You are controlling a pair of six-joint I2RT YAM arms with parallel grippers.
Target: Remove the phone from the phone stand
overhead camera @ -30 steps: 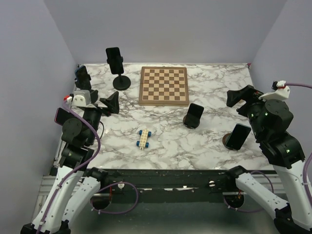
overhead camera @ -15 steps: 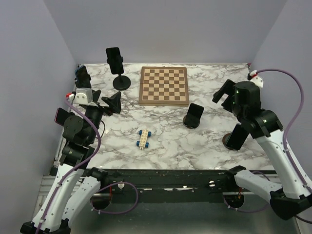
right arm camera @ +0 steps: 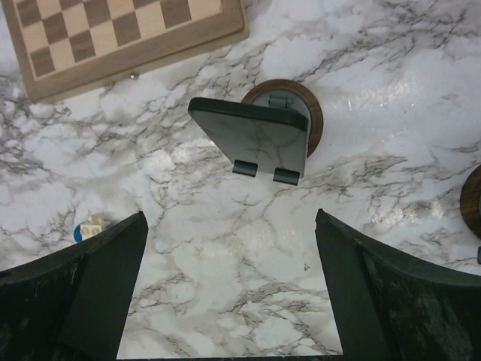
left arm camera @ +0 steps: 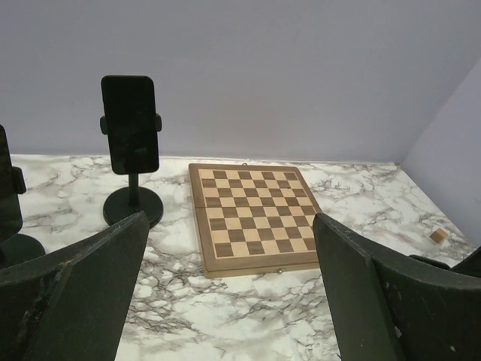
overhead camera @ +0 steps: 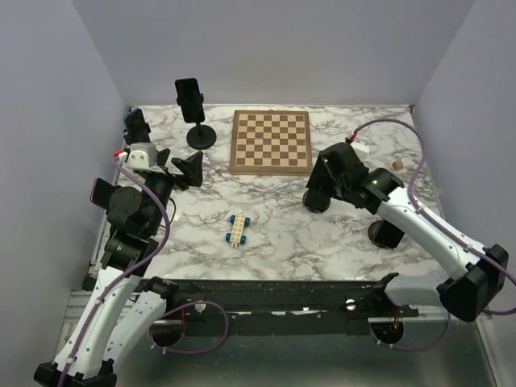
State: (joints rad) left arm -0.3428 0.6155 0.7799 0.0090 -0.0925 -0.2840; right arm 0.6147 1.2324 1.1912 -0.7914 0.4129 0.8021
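Note:
A black phone [right arm camera: 249,138] leans on a stand with a round brown base [right arm camera: 316,114], right of the table's middle. In the top view this phone [overhead camera: 318,201] is half hidden under my right gripper [overhead camera: 321,182]. From the right wrist, my right gripper [right arm camera: 230,218] hovers open above bare marble just in front of the phone, touching nothing. My left gripper [overhead camera: 187,169] is open at the left side, well away from it. The left wrist view has my left gripper [left arm camera: 231,218] facing the chessboard [left arm camera: 252,214] with nothing between its fingers.
A tall stand holds another phone [overhead camera: 190,98] at the back left. Two more phones [overhead camera: 137,125] [overhead camera: 103,192] stand along the left edge, and one [overhead camera: 388,234] near the right front. A chessboard [overhead camera: 271,142], a small toy car [overhead camera: 238,228] and a wooden cube [overhead camera: 397,164] lie on the marble.
My right arm has swung from the table's right edge leftward and now reaches over the phone right of centre. The left arm has barely shifted. Both grippers stayed open.

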